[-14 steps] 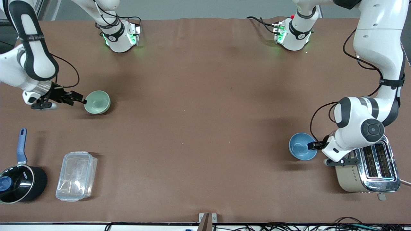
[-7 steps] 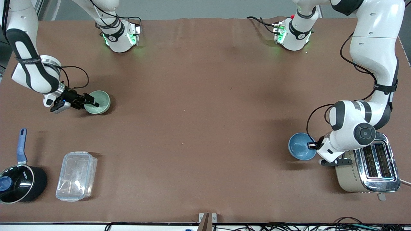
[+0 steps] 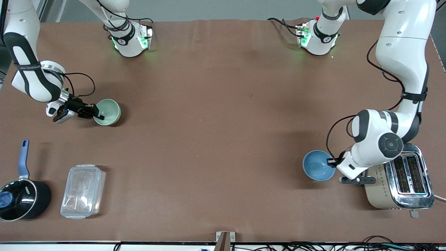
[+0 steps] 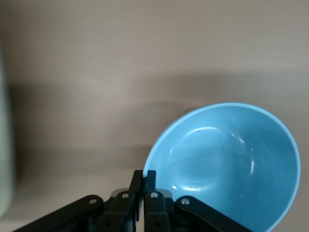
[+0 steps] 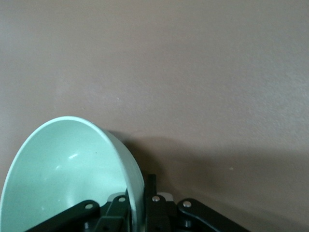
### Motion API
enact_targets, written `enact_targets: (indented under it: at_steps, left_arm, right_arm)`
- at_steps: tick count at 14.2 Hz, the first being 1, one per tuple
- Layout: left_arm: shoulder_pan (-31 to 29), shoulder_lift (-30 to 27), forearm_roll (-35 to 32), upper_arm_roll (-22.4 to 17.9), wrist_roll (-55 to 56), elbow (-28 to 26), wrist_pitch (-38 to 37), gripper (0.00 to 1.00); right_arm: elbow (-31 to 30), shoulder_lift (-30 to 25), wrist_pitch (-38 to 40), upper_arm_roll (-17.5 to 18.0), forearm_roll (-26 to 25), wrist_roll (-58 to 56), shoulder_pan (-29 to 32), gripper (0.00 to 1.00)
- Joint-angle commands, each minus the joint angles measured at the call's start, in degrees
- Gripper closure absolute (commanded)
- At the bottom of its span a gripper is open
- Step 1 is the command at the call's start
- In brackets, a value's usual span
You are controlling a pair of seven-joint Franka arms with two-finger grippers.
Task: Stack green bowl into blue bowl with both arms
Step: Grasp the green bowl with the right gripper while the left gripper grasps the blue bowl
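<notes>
On table or just above it, cannot tell which, green bowl (image 3: pixel 108 111); held just above table, blue bowl (image 3: pixel 316 165) (both empty)

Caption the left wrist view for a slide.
Left gripper shut on the rim of the blue bowl, seen above the brown table.

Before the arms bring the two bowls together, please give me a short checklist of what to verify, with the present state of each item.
1. Right end effector shut on the green bowl rim: ok, one finger inside and one outside the wall.
2. Left end effector shut on the blue bowl rim: ok.
3. Green bowl lifted off the table: cannot tell.
4. Blue bowl clear of the toaster: ok, apart.
5. Table middle between the bowls free for the meeting: ok.
6. Both bowls empty: ok.
</notes>
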State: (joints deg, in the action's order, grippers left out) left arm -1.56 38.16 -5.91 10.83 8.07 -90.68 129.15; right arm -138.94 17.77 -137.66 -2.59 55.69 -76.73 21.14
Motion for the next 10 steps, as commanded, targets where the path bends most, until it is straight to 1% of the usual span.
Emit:
enact_targets:
  at_steps: [1,2,3,4,6,7,8,10]
  left_arm:
    - [0.5,-0.5,-0.5,5.0,5.1,1.3,-0.7,1.00]
    - [1.0,-0.6,-0.6,6.8,7.8,1.5,-0.7,1.00]
    - [2.3,-0.6,-0.6,7.9,10.5,1.6,-0.7,1.00]
    - [4.2,-0.5,-0.7,8.1,14.0,1.6,-0.7,1.00]
    - [9.9,-0.2,-0.4,8.1,22.6,1.9,-0.6,1.00]
    - [12.4,0.4,-0.4,8.1,26.9,3.1,-0.5,1.00]
    - [15.4,1.4,-0.4,8.1,31.3,4.8,-0.5,1.00]
    - [20.3,2.4,-0.4,7.9,39.6,7.2,-0.5,1.00]
  right_arm:
    - [-1.3,-6.6,1.3,0.5,1.5,5.3,-2.7,1.00]
    - [-1.8,-8.2,1.3,0.3,1.4,6.9,-4.4,1.00]
    - [-2.0,-9.0,1.3,0.3,1.3,7.5,-4.8,1.00]
    - [-2.0,-9.5,1.3,0.3,1.3,7.6,-5.0,1.00]
    - [-2.1,-11.6,1.2,0.4,1.0,8.4,-6.9,1.00]
    - [-2.3,-12.8,1.2,0.3,0.5,10.5,-8.0,1.00]
    - [-2.3,-14.2,1.3,0.4,-1.1,12.9,-9.1,1.00]
    - [-1.9,-17.5,1.5,0.6,-10.8,22.7,-10.9,1.00]
